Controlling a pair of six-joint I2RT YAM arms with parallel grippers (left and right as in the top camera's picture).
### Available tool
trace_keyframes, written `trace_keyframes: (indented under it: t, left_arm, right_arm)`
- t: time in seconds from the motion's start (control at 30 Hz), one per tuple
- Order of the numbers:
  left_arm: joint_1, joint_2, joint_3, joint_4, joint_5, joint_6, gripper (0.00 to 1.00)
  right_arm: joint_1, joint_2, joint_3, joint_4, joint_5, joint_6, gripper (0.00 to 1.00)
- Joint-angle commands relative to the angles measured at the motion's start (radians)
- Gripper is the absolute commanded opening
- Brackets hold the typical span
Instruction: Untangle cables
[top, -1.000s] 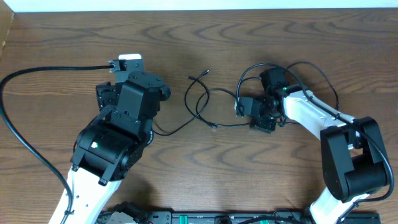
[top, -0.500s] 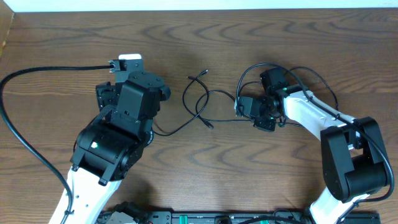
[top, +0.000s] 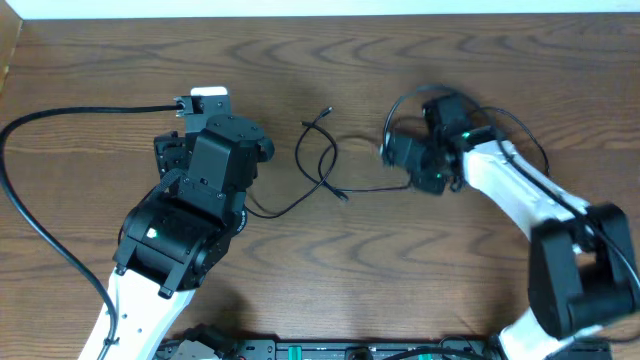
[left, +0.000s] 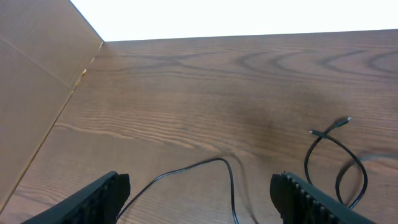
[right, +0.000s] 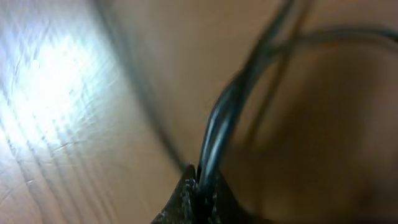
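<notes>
Cables are lying looped just ahead of the right gripper, which is clamping several strands; the left gripper is gaping empty. Untangling is looking barely begun.

Your cables lie on the table between the left gripper and the right gripper: loose loops in the middle, more loops farther right, around the right gripper.
</notes>
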Motion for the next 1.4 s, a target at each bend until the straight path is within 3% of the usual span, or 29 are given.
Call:
trace_keyframes:
  t: [0.0, 0.23, 0.4, 0.63, 0.93, 1.37]
  left_arm:
    - [0.005, -0.004, 0.009, 0.000, -0.002, -0.002, 0.78]
    - [0.005, -0.004, 0.009, 0.000, -0.002, -0.002, 0.78]
    - [0.005, -0.004, 0.009, 0.000, -0.002, -0.002, 0.78]
    - [0.005, -0.004, 0.009, -0.003, -0.002, -0.002, 0.78]
    - [0.005, -0.004, 0.009, -0.003, -0.002, -0.002, 0.78]
    - [0.005, -0.004, 0.009, -0.008, 0.007, -0.002, 0.78]
  right_arm:
    - [-0.006, -0.135, 0.093, 0.010, 0.012, 0.040, 0.01]
    - [-0.006, -0.271, 0.131, 0.065, 0.121, 0.074, 0.01]
    - [-0.025, -0.365, 0.131, 0.205, 0.378, 0.198, 0.01]
    - [-0.162, -0.404, 0.131, 0.375, 0.565, 0.322, 0.01]
    - [-0.459, -0.404, 0.131, 0.507, 0.557, 0.542, 0.01]
    - [-0.907, -0.364, 0.131, 0.512, 0.337, 0.815, 0.01]
